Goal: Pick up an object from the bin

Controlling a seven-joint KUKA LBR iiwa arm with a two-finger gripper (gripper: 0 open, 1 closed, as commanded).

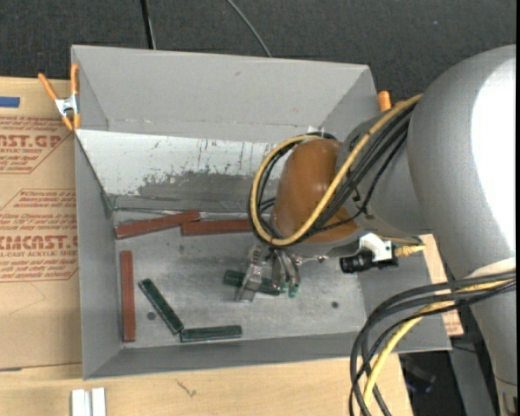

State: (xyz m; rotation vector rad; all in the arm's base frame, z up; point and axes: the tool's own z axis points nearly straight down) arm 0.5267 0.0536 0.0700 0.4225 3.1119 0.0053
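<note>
Gripper [271, 281] sits low over the bin [217, 85] floor, right of centre, at a short dark green bar [234, 277]; whether it's open or closed, can't tell.

Grey bin [199, 94]; 3 red-brown sticks [126, 295]; dark green sticks [159, 306]; orange wrist cover [308, 176].

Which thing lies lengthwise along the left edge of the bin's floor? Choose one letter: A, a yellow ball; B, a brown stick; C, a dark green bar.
B: a brown stick lies lengthwise beside the bin's left wall, while the nearest dark green bar lies slanted to its right.
</note>
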